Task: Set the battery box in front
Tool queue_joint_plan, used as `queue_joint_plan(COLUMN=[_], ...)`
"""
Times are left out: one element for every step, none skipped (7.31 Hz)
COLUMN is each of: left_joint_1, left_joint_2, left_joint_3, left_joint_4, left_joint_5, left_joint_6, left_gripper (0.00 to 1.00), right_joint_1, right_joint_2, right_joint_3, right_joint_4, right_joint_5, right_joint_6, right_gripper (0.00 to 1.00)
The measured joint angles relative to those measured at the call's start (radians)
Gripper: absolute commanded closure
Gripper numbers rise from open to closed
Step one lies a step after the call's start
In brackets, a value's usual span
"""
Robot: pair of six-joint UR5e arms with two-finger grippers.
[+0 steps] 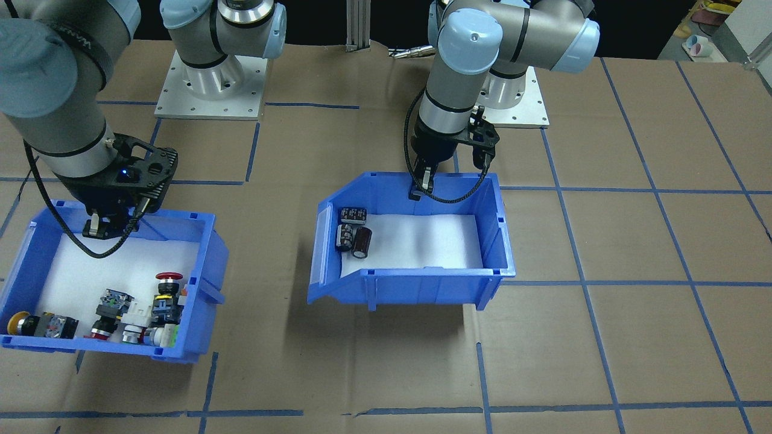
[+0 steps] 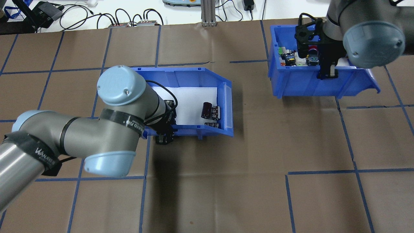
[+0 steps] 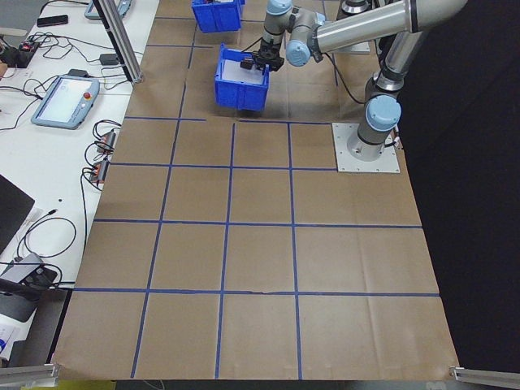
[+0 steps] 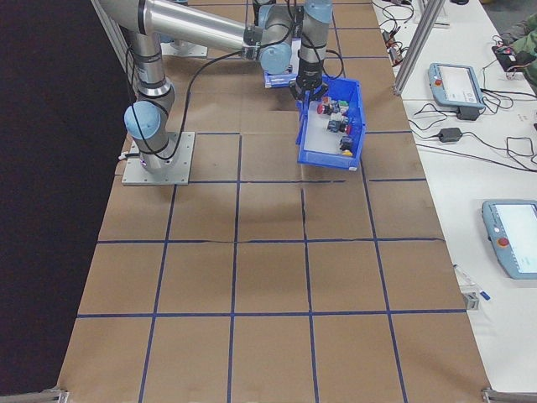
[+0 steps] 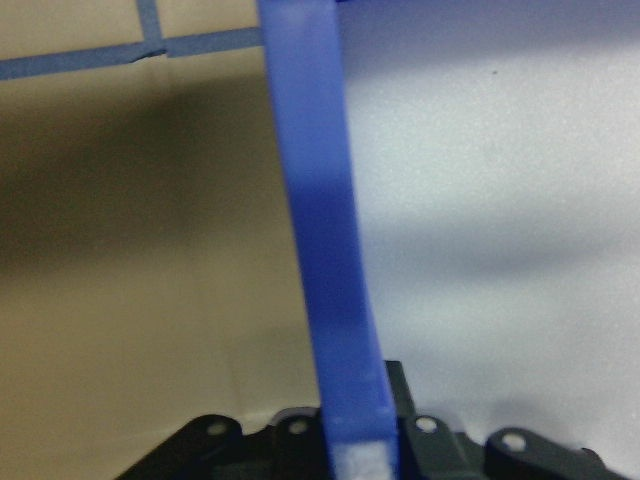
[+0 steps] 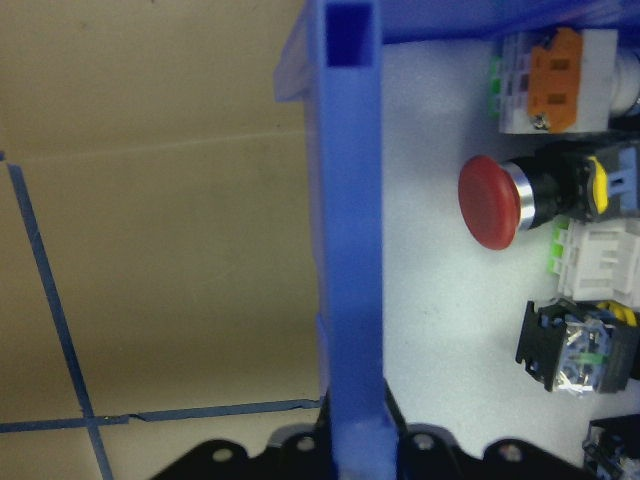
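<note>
The battery box [image 1: 422, 288] is a blue bin with a white liner, and three dark cells [image 1: 353, 232] lie at one end. It sits mid-table in the overhead view [image 2: 194, 72], casting a wide shadow as if raised. My left gripper [image 1: 420, 188] is shut on the wall nearest the robot's base, also visible from overhead [image 2: 164, 138]. That blue wall [image 5: 335, 300] runs between the jaws in the left wrist view. My right gripper [image 1: 99, 229] is shut on the wall of the other blue bin [image 1: 199, 259], which holds colourful push-button switches [image 6: 495, 200].
The switch bin [image 2: 307, 84] sits at the far right of the overhead view, with its wall [image 6: 350, 250] between the right jaws. Brown paper with blue tape lines [image 2: 323, 171] covers the table. Cables and controllers [image 2: 129, 19] lie beyond the far edge.
</note>
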Motion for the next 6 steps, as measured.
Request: queue_joint_plan(left_joint_1=[-0.004,-0.016,-0.035,-0.056,-0.073,-0.086], left_joint_2=[-0.101,-0.189,-0.265,-0.329,-0.381,-0.418], left_joint_3=[0.113,0.208,0.286,0.354,0.409,0.45], left_joint_4=[-0.002,-0.002,0.002,0.006,0.007,0.007], left_joint_5=[-0.003,-0.009,-0.013,-0.014,-0.016,-0.02], left_joint_6=[-0.002,-0.009,-0.028,-0.057,-0.073,-0.081], left_gripper=[0.98,0.97,0.96,0.96,0.96,0.94], right_joint_1=[-0.026,-0.041,-0.054,-0.069,-0.09,-0.112], right_joint_2=[-0.075,-0.145,-0.204,-0.242,-0.258,-0.264], right_joint_3=[0.076,0.152,0.221,0.279,0.321,0.347], right_joint_4=[0.0,-0.009,-0.033,-0.071,-0.113,-0.147], right_joint_5=[0.0,0.0,0.0,0.0,0.001,0.003], right_joint_6=[-0.03,-0.052,-0.078,-0.114,-0.152,-0.184], right_gripper=[0.97,0.97,0.97,0.97,0.97,0.97])
